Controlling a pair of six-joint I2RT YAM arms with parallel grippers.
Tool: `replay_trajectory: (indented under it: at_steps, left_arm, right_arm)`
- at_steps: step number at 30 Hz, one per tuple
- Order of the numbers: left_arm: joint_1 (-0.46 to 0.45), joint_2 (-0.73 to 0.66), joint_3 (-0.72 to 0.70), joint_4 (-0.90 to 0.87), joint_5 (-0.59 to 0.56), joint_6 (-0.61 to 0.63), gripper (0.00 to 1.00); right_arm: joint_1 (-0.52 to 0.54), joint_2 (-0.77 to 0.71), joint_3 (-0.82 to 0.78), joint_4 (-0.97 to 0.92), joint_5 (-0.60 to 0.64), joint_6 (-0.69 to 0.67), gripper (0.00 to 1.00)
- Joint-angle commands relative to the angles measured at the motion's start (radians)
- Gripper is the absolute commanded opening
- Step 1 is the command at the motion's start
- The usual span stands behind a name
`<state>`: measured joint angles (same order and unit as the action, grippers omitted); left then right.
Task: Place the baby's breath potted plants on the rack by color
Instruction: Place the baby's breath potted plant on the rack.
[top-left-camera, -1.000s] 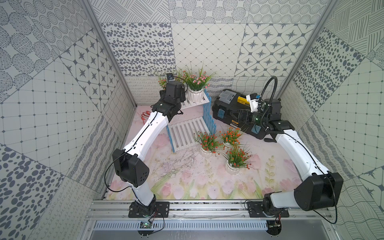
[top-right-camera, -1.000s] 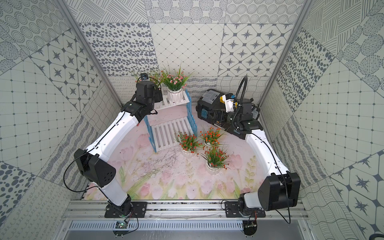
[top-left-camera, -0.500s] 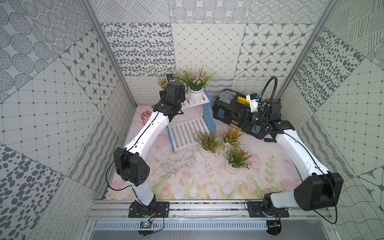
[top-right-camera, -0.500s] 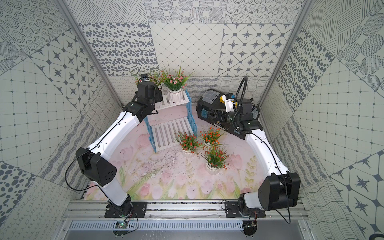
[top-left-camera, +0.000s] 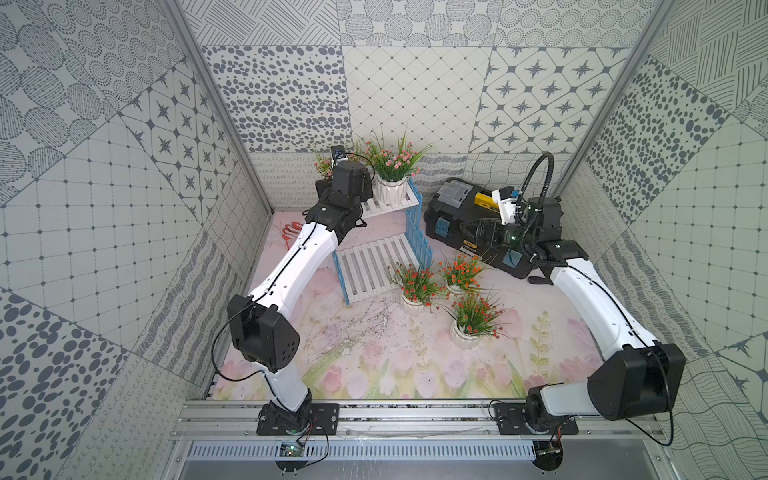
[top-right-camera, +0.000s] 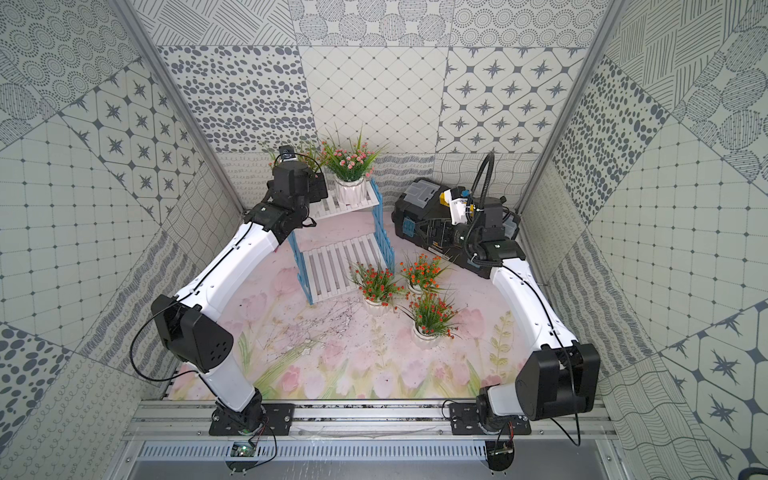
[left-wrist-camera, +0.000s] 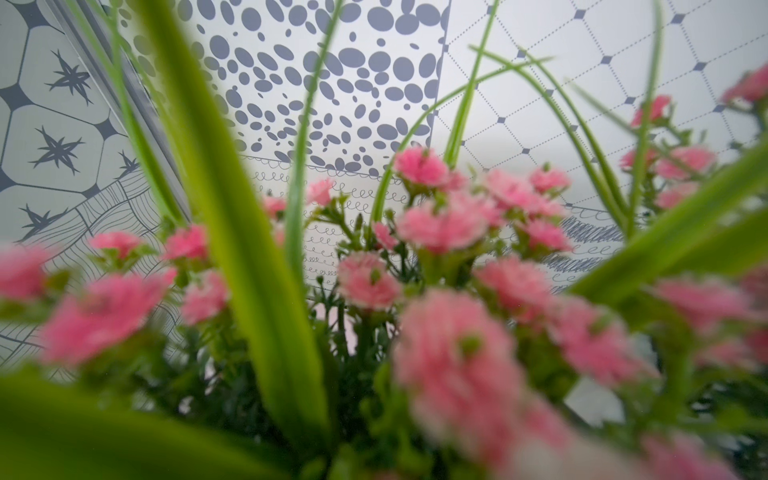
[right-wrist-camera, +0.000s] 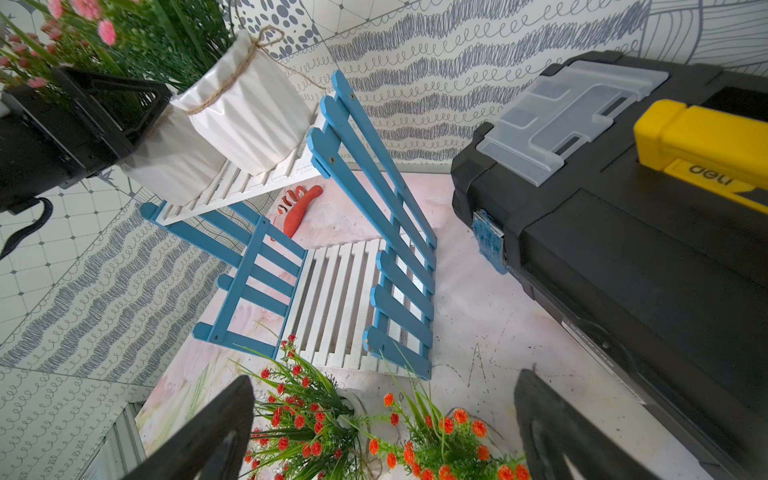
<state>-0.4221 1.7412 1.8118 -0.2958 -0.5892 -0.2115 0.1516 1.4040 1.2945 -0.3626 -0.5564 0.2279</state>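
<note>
Overhead, a small two-tier rack (top-left-camera: 374, 266) with white slats and blue picket sides stands at the back of a flower-printed worktop (top-left-camera: 374, 365). Two pink-blossomed plants sit side by side on its upper shelf. The right pink plant (top-left-camera: 390, 189) is next to the blue side panel. The left pink plant (top-left-camera: 323, 165) is half hidden by the left hand (right-wrist-camera: 124, 104), which is close against its white pot; that hand is spread wide, not pinching. Three orange plants (top-left-camera: 417, 286) stand clustered on the worktop just in front of the lower shelf. The right hand (right-wrist-camera: 384, 380) hangs near them, fingers spread wide and holding nothing, close to a black toolbox (top-left-camera: 457, 208).
</note>
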Motion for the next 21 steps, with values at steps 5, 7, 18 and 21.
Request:
replay_trajectory:
  at_steps: [5, 7, 18, 21]
  left_arm:
    - [0.005, -0.026, -0.02, 0.0, 0.009, -0.009, 0.98]
    - [0.004, -0.042, -0.048, 0.026, 0.021, -0.002, 0.98]
    - [0.006, -0.114, -0.167, 0.106, 0.087, 0.018, 0.98]
    - [0.005, -0.137, -0.209, 0.129, 0.099, 0.015, 0.98]
  right_arm:
    - [0.008, 0.005, -0.014, 0.042, -0.008, -0.006, 0.98]
    - [0.008, 0.006, -0.014, 0.04, -0.007, -0.007, 0.98]
    - [0.008, -0.001, -0.018, 0.033, -0.002, -0.011, 0.98]
    - [0.008, -0.004, -0.02, 0.034, 0.0, -0.015, 0.98]
